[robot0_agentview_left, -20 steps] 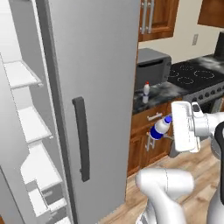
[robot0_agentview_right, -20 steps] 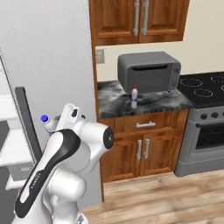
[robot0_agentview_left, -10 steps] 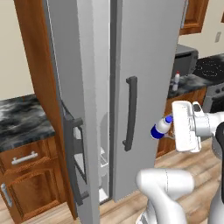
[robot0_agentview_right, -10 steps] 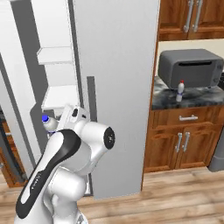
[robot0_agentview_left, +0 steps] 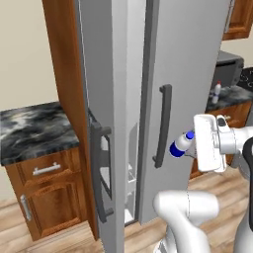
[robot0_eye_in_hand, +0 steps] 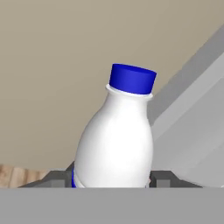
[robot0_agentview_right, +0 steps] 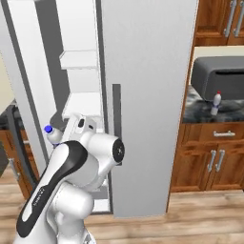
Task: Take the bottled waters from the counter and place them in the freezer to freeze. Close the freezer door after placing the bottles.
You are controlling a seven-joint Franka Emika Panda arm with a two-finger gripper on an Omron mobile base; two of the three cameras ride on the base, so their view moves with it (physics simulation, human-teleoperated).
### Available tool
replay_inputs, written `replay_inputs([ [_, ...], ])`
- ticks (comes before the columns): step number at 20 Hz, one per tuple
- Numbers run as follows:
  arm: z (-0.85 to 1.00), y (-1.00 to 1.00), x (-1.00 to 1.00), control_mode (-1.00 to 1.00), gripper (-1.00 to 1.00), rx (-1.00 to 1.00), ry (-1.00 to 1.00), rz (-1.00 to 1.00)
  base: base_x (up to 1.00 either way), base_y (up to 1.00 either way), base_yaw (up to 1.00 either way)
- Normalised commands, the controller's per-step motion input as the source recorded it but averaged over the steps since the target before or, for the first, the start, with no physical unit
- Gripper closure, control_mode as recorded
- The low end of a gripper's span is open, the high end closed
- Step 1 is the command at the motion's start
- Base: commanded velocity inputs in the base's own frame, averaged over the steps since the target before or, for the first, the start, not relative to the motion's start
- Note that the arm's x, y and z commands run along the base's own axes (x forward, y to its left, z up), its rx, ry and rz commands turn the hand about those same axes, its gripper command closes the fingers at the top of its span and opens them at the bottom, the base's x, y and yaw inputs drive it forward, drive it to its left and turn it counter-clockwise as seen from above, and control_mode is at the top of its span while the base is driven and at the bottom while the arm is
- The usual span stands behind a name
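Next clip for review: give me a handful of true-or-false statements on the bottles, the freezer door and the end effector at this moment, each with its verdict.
1. The end effector is shut on the small white plastic bottle with the blue cap. True.
2. The tall silver-grey freezer door with the dark vertical handle is fully closed. False: it stands open, white shelves showing inside.
3. The small red-capped bottle stands on the dark marbled counter. True.
4. The blue-capped bottle already sits on a freezer shelf. False: it is held in front of the refrigerator.
5. The red-capped bottle stands beside the dark grey box-shaped appliance. True.

Blue-capped bottle's (robot0_eye_in_hand: 114, 140) lower body — hidden behind claw (robot0_eye_in_hand: 113, 180) fingers.
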Motion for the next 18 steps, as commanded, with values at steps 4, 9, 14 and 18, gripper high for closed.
replay_inputs([
  [4, 0.00, 0.00, 0.00, 1.00, 1.00, 0.00, 0.00, 0.00, -0.03, -0.37, 0.11],
  [9, 0.00, 0.00, 0.00, 1.00, 1.00, 0.00, 0.00, 0.00, 0.18, -0.04, 0.06],
  [14, 0.00, 0.00, 0.00, 1.00, 1.00, 0.00, 0.00, 0.00, 0.68, -0.08, 0.00],
  [18, 0.00, 0.00, 0.00, 1.00, 1.00, 0.00, 0.00, 0.00, 0.38, -0.12, 0.00],
])
